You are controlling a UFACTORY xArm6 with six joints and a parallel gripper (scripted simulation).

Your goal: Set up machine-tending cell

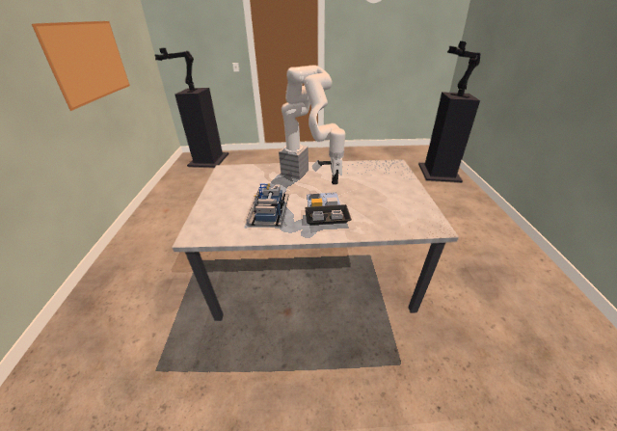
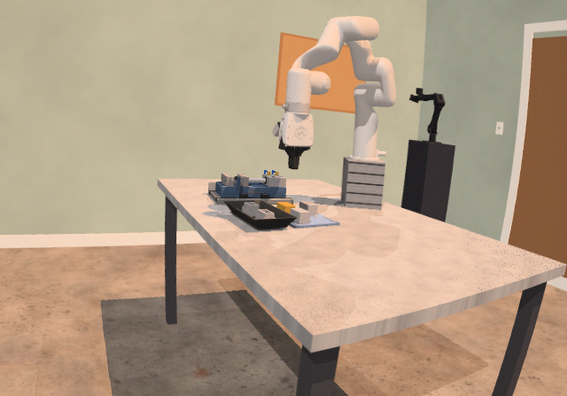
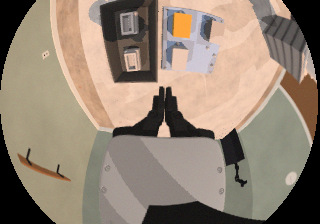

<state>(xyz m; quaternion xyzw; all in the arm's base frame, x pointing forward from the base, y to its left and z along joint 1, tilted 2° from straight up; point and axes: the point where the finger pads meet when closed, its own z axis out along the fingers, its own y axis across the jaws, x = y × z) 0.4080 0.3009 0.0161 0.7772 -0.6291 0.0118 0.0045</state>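
black fingers of the gripper (image 3: 166,106) are pressed together on nothing, held in the air above the table (image 2: 412,263). two grey finished parts (image 3: 128,24) (image 3: 131,59) are seen lying side by side, pockets up, in the dark outfeed tray (image 3: 110,14). beside it, an orange brass blank (image 3: 182,26) and two aluminium blanks (image 2: 308,206) (image 2: 300,214) are carried on the infeed plate (image 3: 202,59). farther off, the blue vise (image 2: 247,189) is seen.

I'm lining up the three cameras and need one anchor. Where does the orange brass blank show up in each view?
Top: brass blank mid-table, just behind the black outfeed tray.
Exterior: brass blank just right of the tray.
Wrist: brass blank near the top, right of the tray.
Shared landmark: the tray.
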